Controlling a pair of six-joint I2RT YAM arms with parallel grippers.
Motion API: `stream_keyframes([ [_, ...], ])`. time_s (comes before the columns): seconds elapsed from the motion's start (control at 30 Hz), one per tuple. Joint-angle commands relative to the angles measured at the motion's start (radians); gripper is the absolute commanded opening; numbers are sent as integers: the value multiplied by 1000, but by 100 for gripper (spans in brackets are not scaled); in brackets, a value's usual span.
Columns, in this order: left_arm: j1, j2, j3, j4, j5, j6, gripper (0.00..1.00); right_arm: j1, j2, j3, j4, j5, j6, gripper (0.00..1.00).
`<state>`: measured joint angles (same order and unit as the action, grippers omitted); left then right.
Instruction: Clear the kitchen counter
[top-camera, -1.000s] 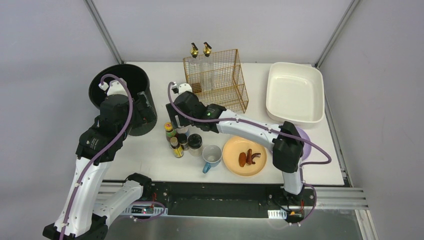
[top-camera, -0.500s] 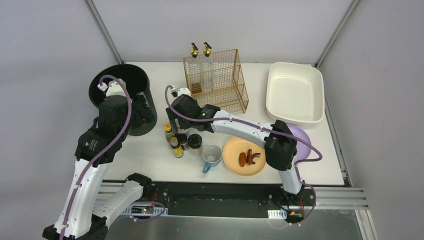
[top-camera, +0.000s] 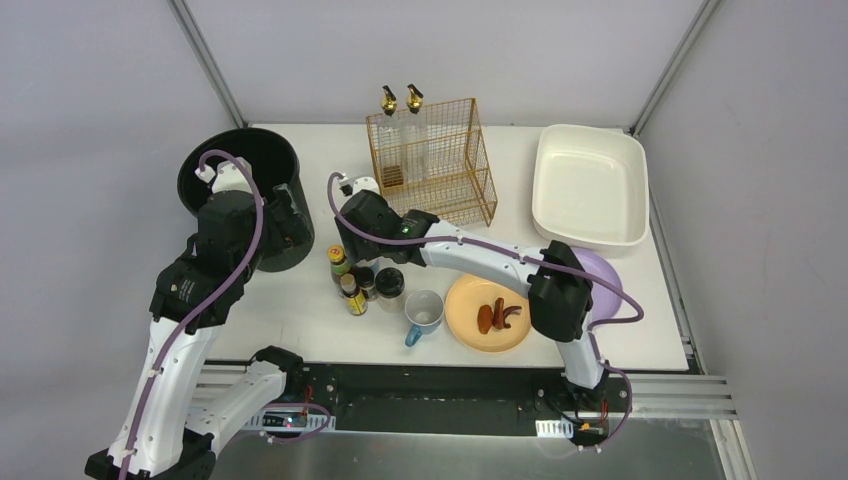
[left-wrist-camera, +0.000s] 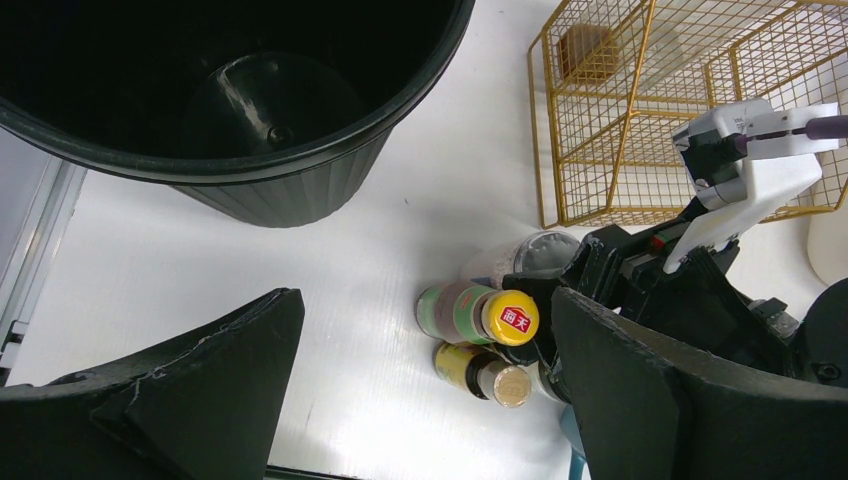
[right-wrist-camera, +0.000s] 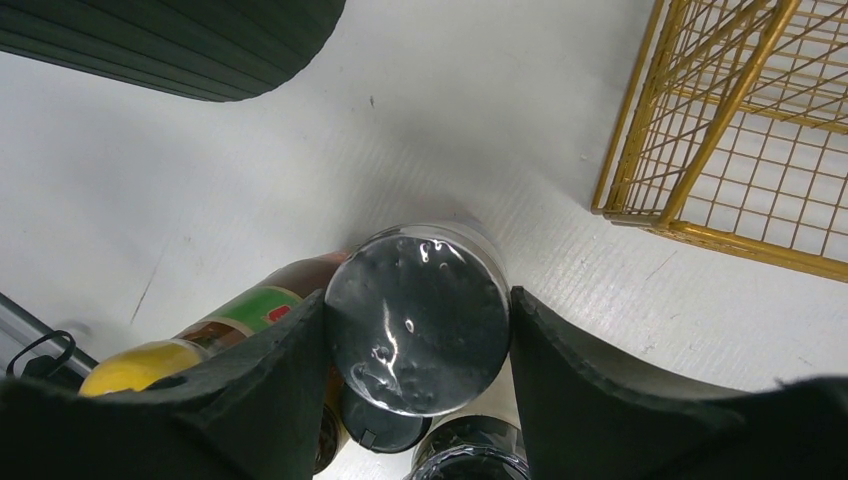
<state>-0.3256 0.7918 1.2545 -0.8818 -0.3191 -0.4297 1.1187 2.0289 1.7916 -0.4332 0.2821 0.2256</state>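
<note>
The kitchen counter (top-camera: 300, 325) is a white tabletop. A cluster of bottles and jars stands at its middle. My right gripper (top-camera: 358, 252) reaches down into the cluster. In the right wrist view my right gripper (right-wrist-camera: 418, 320) is shut on a clear shaker jar with a dark shiny lid (right-wrist-camera: 418, 335), one finger on each side of the lid. My left gripper (top-camera: 287, 218) is open and empty beside the black bin (top-camera: 245, 185). In the left wrist view my left gripper (left-wrist-camera: 425, 310) hangs above the yellow-capped bottle (left-wrist-camera: 510, 318) and a gold-capped bottle (left-wrist-camera: 503, 384).
A gold wire rack (top-camera: 432, 160) with two glass bottles stands at the back. A cream tub (top-camera: 590, 185) sits at the back right. A blue-handled mug (top-camera: 424, 312), an orange plate (top-camera: 465, 300) with brown food and a purple plate (top-camera: 608, 272) lie near the front.
My right gripper has moved down slightly and closed on the shaker jar. The left arm has not moved.
</note>
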Motion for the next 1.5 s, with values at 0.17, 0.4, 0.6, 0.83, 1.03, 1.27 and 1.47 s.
stream_keyframes([
  [0.17, 7, 12, 17, -10, -5, -1, 100, 6, -128, -32, 6, 75, -30, 17],
  [0.4, 6, 25, 25, -8, -1, -4, 100, -3, -253, -156, 38, 141, -40, 12],
  [0.6, 7, 33, 31, -2, 15, -7, 100, -59, -350, -245, 44, 162, -39, 11],
  [0.83, 6, 39, 31, 4, 28, -7, 100, -169, -471, -290, -1, 136, -45, 11],
  [1.03, 6, 48, 35, 8, 35, -6, 100, -272, -545, -238, -73, 125, -98, 11],
  [1.27, 7, 54, 35, 16, 43, -7, 100, -393, -550, -105, -116, 37, -118, 11],
  [1.47, 7, 53, 21, 25, 51, -7, 100, -437, -457, 77, -145, -34, -126, 10],
])
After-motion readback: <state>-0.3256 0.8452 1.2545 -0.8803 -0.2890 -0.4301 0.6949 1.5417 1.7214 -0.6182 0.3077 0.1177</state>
